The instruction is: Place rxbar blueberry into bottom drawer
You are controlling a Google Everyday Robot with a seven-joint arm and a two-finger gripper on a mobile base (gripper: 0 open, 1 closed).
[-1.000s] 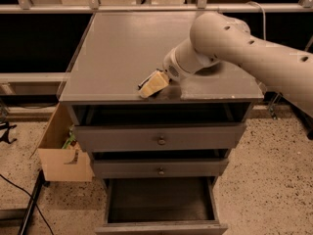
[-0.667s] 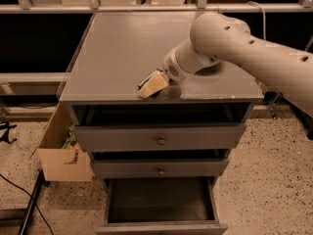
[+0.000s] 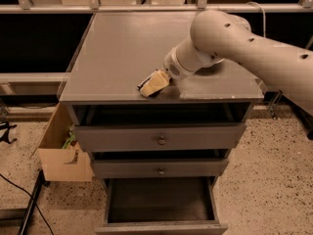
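**me:** Nothing but my gripper's jaws has really moved over the last second, far as I can see. My gripper [image 3: 154, 83] sits at the same spot near the front edge of the cabinet top [image 3: 122, 53], with the arm [image 3: 254, 48] reaching in from the side just like before.

**drawerfan:** So where's the bar? Got it yet?

**me:** Honestly can't tell. I can't pick out the rxbar blueberry for sure. A thin dark edge runs along one side of the gripper and might be it, but I wouldn't swear to that. As for the grip: it's partly open and closing, but whether it has hold of anything, I can't tell from this angle.

**drawerfan:** And the drawer?

**me:** That bit looks sorted. The bottom drawer [image 3: 159, 202] is pulled out below the two knobbed drawers [image 3: 161, 140], it's dark inside, and I see nothing lying in it. My read is that the drawer's ready and the bar isn't in it. What's left is the carry down from the top and the drop.

**drawerfan:** Any label readable?

**me:** Nope. No brand or writing I can make out anywhere, not by the gripper and not on the cardboard box [image 3: 61, 155] on the floor beside the cabinet.
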